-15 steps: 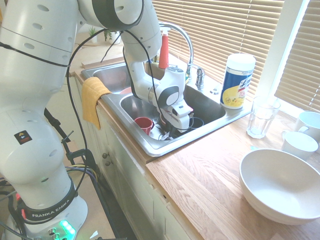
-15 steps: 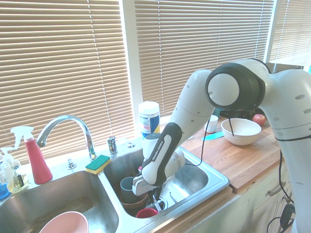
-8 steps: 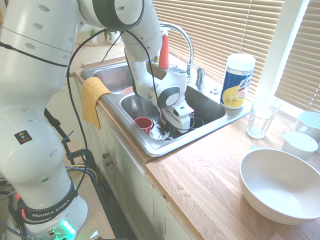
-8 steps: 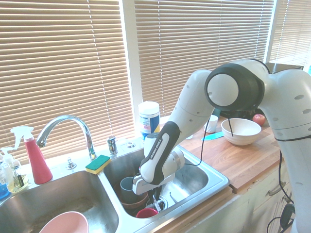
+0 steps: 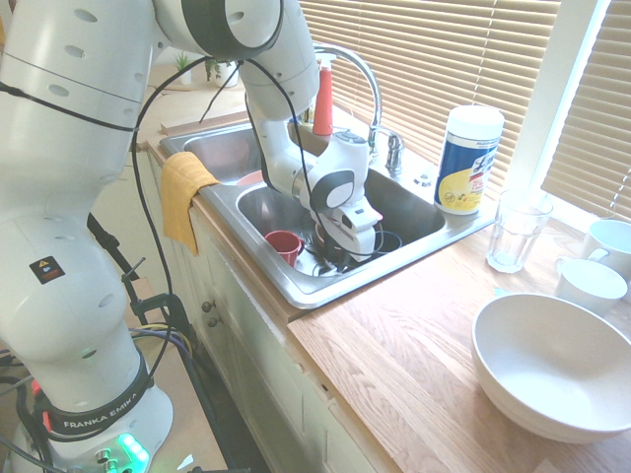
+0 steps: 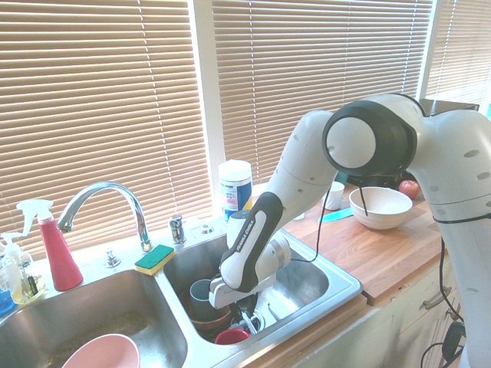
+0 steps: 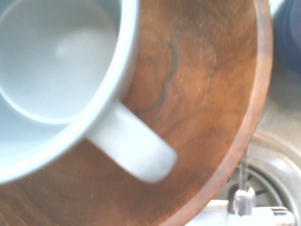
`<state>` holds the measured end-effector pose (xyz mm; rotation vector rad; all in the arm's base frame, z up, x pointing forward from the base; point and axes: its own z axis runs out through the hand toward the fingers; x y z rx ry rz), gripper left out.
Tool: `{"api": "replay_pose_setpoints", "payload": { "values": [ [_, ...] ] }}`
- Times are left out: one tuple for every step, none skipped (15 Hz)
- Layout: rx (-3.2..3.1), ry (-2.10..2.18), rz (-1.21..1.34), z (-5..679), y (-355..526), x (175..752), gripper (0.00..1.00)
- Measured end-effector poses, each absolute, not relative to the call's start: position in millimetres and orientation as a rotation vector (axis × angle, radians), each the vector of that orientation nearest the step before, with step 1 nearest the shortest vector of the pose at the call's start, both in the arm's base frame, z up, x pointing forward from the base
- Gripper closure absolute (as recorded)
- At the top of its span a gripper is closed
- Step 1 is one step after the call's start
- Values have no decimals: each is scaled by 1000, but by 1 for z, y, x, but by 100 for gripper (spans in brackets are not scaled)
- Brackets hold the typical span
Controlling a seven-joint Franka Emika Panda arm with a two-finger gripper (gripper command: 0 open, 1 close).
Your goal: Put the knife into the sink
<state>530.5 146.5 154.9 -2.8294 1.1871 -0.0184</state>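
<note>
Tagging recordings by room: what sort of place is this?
A kitchen, quite clearly: a double-basin steel sink with a curved faucet, a sponge on its divider, and a wooden counter holding a large white bowl.

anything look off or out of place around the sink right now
Nothing looks spilled or damaged. Mildly odd: the pale blue mug sits inside the wooden bowl in the basin, and the sponge lies on the sink's rim.

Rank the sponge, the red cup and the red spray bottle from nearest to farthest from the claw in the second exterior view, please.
1. Red cup, in the claw's basin
2. Sponge, on the sink's rim
3. Red spray bottle, picture-left of the faucet
</note>
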Motion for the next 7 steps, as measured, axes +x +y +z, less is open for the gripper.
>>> {"api": "replay_pose_setpoints", "payload": {
  "values": [
    [-2831, 1189, -23, 168, 144, 533, 0],
    [-2830, 1188, -36, 190, 141, 537, 0],
    [-2835, 1182, -45, 216, 139, 539, 0],
    [-2842, 1176, -47, 244, 137, 538, 0],
    [-2849, 1168, -51, 273, 136, 536, 0],
    [-2853, 1163, -56, 302, 135, 532, 0],
    [-2853, 1161, -66, 328, 132, 528, 0]
  ]
}}
